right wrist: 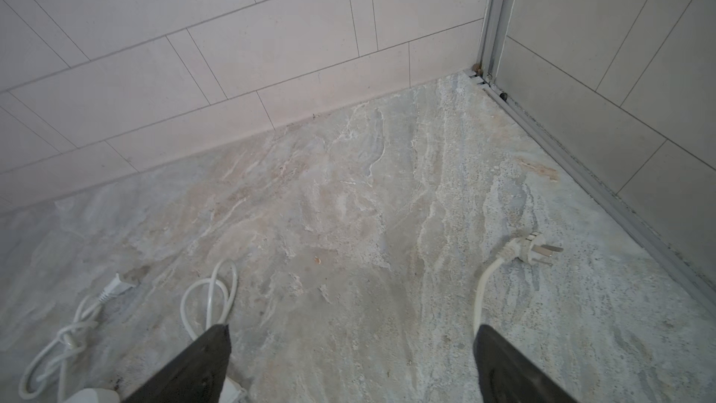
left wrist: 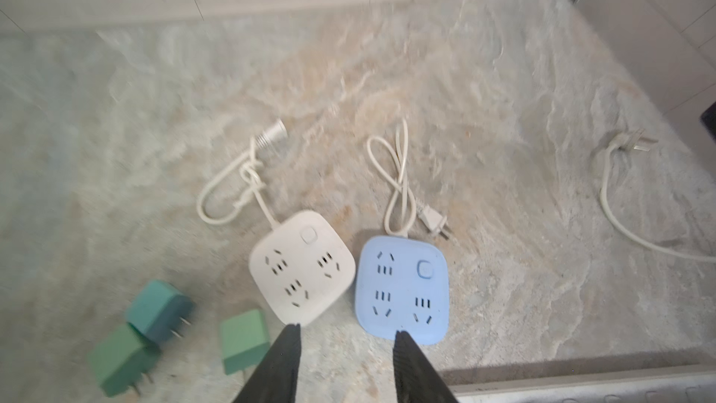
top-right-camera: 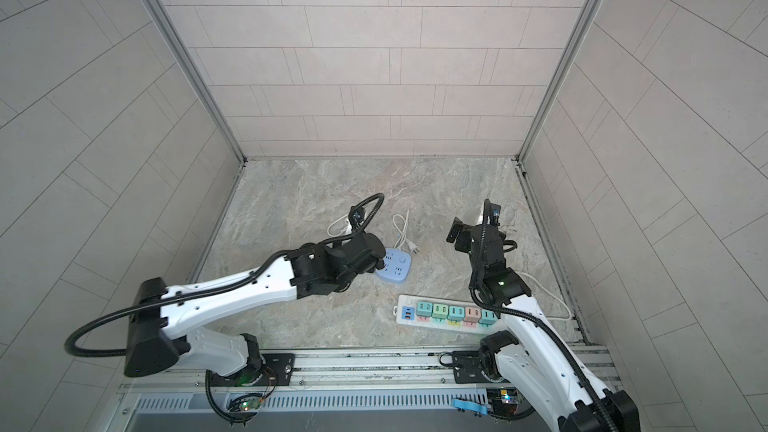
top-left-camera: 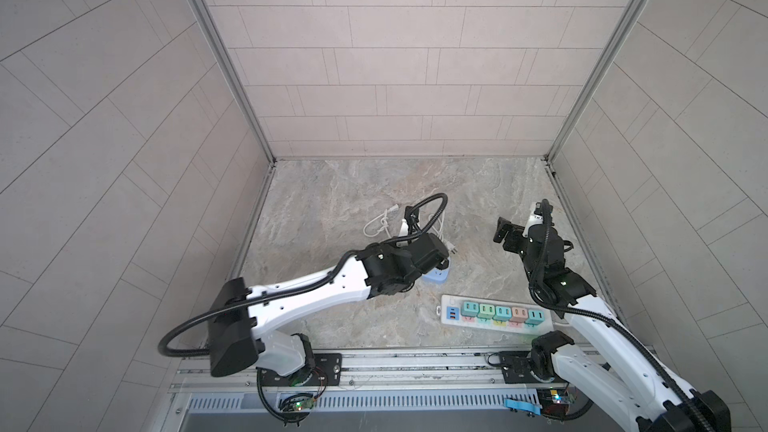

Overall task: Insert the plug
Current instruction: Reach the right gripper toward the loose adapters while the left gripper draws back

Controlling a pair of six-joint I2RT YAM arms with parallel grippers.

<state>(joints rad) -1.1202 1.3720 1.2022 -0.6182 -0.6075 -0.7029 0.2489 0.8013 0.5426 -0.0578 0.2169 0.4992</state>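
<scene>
Three loose green plugs lie on the stone floor in the left wrist view: a dark teal one, a green one and a lighter green one nearest my left gripper. My left gripper is open and holds nothing. It hovers just in front of a white square socket block and a blue one. In both top views the arm hides the green plugs, and the blue block shows beside the wrist. My right gripper is open and empty over bare floor.
A long white power strip with several coloured plugs seated in it lies near the front rail. Its cord ends in a white plug by the right wall. The square blocks' coiled white cords lie behind them. Tiled walls close three sides.
</scene>
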